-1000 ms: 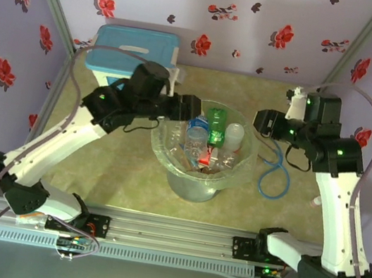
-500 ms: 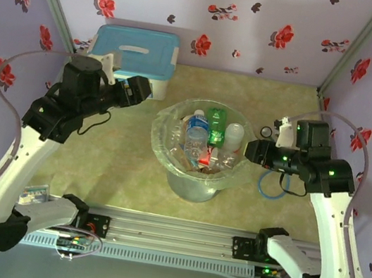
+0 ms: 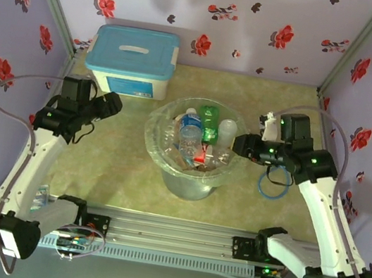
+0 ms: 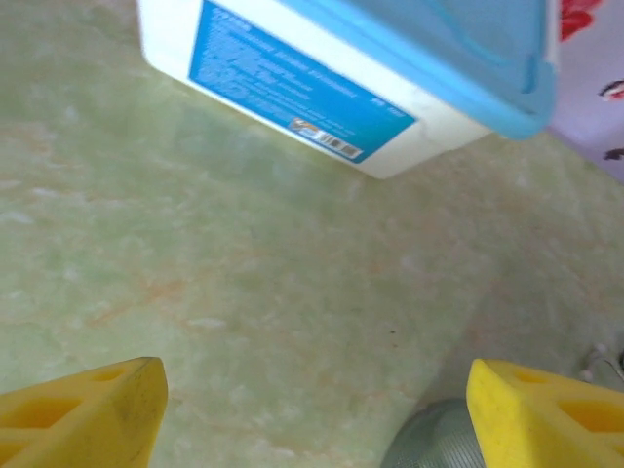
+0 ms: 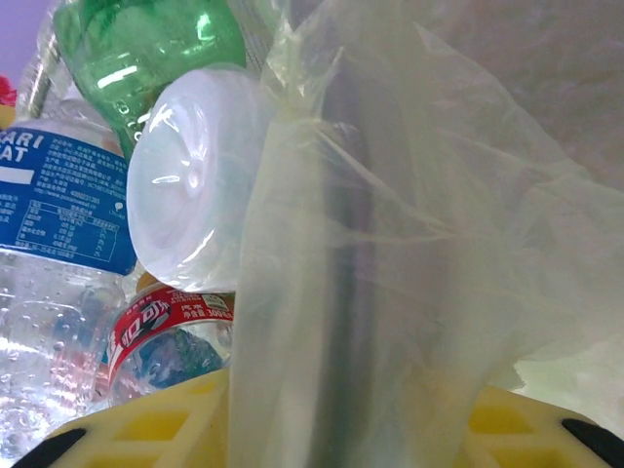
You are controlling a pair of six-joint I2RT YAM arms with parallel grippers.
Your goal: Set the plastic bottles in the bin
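Note:
The bin [image 3: 161, 150] stands mid-table, a grey mesh bucket lined with a thin bag [image 5: 409, 195]. Several plastic bottles lie in it: a green one [image 3: 210, 120] [image 5: 146, 58], a blue-labelled one [image 3: 189, 129] [image 5: 58, 210], a whitish one [image 3: 227, 130] [image 5: 200, 185] and a red-labelled one [image 3: 203, 157] [image 5: 166, 317]. My right gripper [image 3: 238, 145] [image 5: 351, 424] is at the bin's right rim, with rim and bag pressed between its yellow fingers. My left gripper [image 3: 109, 105] [image 4: 314, 385] hangs open over bare table left of the bin, holding nothing.
A white box with a light-blue lid [image 3: 133, 59] [image 4: 390, 58] stands at the back left, just beyond the left gripper. A blue cable loop [image 3: 273, 182] lies on the table right of the bin. Flowered walls close in on three sides.
The left arm has pulled back from over the bin to the left. The right gripper has moved down and in onto the bin's right rim, and the bin has shifted slightly left.

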